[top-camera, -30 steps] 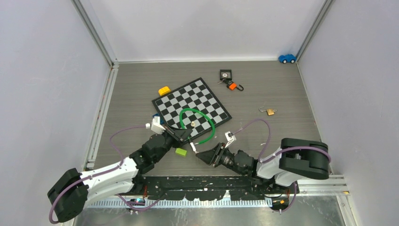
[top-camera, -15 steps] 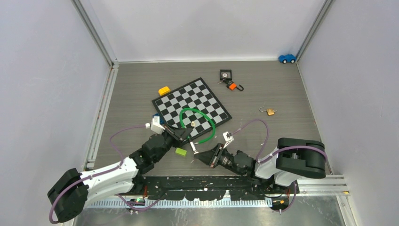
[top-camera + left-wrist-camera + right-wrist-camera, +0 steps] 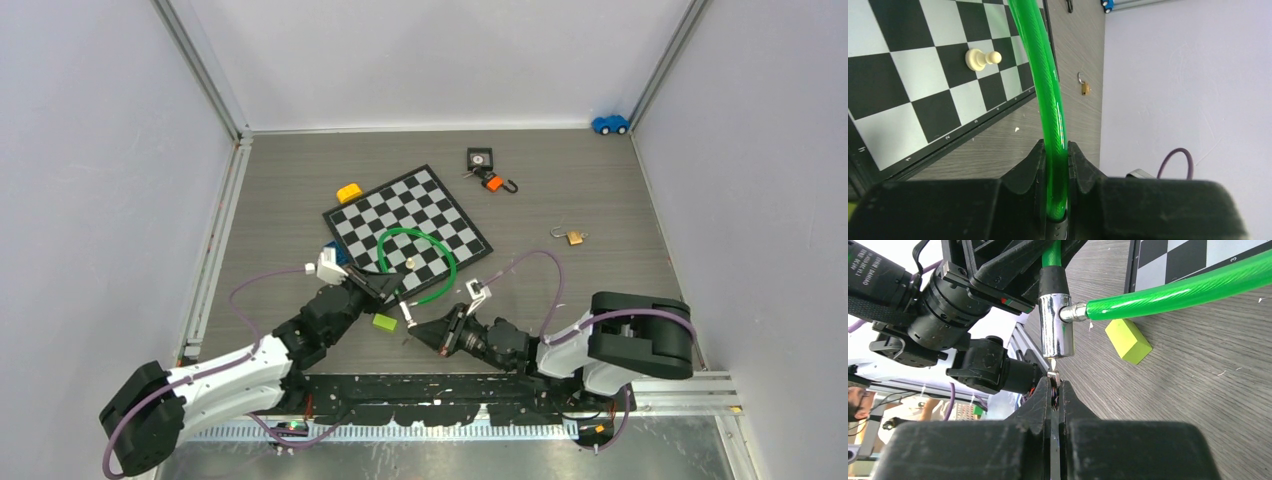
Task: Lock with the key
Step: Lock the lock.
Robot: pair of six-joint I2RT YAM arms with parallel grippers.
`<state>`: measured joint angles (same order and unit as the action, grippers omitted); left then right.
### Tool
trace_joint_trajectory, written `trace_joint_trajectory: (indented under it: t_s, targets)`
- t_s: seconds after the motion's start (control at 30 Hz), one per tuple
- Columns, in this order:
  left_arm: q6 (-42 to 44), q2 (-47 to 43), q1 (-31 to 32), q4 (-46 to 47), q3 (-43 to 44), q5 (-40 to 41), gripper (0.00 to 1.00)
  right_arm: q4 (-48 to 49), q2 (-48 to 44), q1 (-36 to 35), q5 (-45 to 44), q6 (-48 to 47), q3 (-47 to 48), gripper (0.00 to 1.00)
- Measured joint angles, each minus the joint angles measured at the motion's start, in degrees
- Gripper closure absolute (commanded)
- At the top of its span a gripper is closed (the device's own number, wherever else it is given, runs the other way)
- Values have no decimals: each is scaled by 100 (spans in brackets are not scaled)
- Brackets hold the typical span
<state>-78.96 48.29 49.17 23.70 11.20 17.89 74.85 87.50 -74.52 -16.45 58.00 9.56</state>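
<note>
A green cable lock (image 3: 441, 266) loops over the chessboard, and its chrome lock cylinder (image 3: 1055, 325) hangs near the front of the table. My left gripper (image 3: 1054, 150) is shut on the green cable (image 3: 1048, 90) just above the cylinder's black collar. Seen from above, the left gripper (image 3: 390, 288) sits at the board's near corner. The key (image 3: 1053, 377) points up into the bottom end of the cylinder. My right gripper (image 3: 1055, 390) is shut on the key's head, and from above the right gripper (image 3: 420, 328) faces left, just below the lock.
The chessboard (image 3: 440, 205) carries a white pawn (image 3: 410, 262). A lime block (image 3: 384, 322) lies beside the lock. Farther off are a yellow block (image 3: 348, 192), a small brass padlock (image 3: 573, 237), an orange carabiner with a compass (image 3: 490, 180) and a blue toy car (image 3: 609, 124).
My right gripper slid left toward the lock cylinder and closed on the key. The left arm shifted slightly with the cable still gripped.
</note>
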Motion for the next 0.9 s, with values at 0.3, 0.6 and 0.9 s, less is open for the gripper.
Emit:
trace_joint_trajectory:
  t_s: [0.3, 0.6, 0.9]
  targets:
    - [13, -461, -11, -420, 39, 208, 100, -3451, -1676, -151, -452, -691, 927, 100]
    - [13, -363, -17, -503, 175, 227, 100, -6131, -2055, -227, -966, -1325, 2028, 100]
    - [17, -323, -22, -741, 175, 275, 100, -7388, -1451, -516, -1609, -1843, 2883, 100]
